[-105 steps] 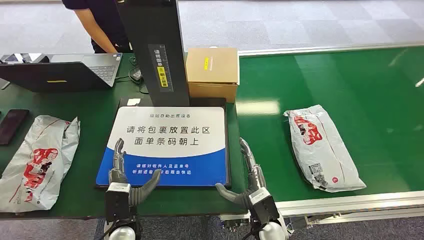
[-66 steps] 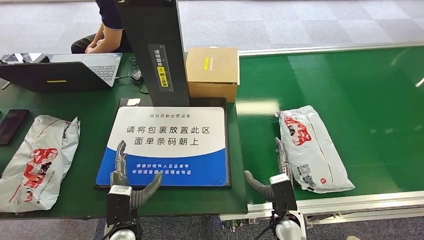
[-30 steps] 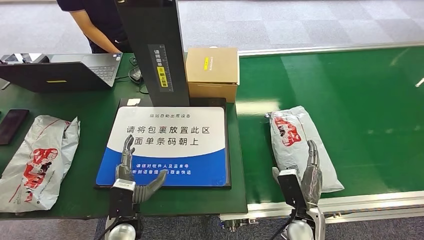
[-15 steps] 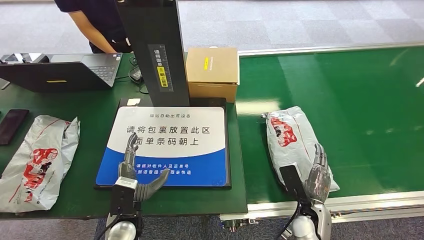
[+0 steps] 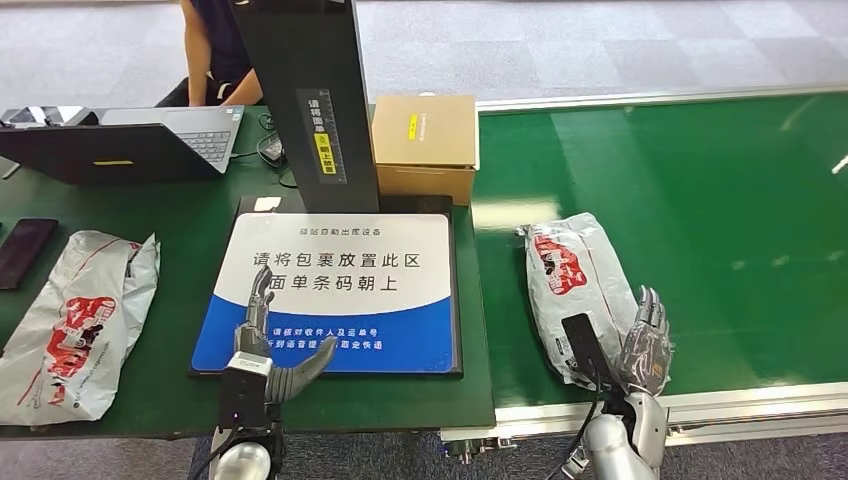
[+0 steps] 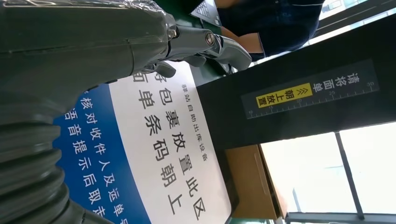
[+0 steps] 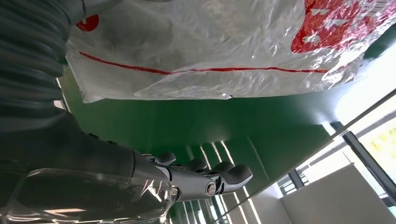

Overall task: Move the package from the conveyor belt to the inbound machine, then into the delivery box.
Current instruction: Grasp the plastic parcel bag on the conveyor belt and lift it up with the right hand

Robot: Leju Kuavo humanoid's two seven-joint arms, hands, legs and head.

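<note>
The step in hand is the first one: picking the package (image 5: 575, 285) off the conveyor belt (image 5: 720, 200). The package lies flat on the belt near its front edge, just right of the inbound machine (image 5: 335, 290), whose blue-and-white pad is bare. The right robot hand (image 5: 645, 345) stands at the package's near right edge with fingers spread and holding nothing. In the right wrist view the fingers (image 7: 219, 177) sit clear of the bag (image 7: 224, 46) with green belt between them, though whether the thumb side touches the plastic is hard to tell. The left robot hand (image 5: 262, 345) hangs over the front of the pad, fingers apart and empty.

The next move, as I judge it, calls for the right robot hand to close on the bag's near end. The film is thin and slack, so it may slip or bunch. Then comes a lift leftward onto the pad.

Count: two plastic mail bags, one on the belt and one on the surface at far left (image 5: 75, 320); one cardboard box (image 5: 425, 145); one laptop (image 5: 130, 145); one phone (image 5: 25, 250); one person (image 5: 215, 50) behind the laptop.
</note>
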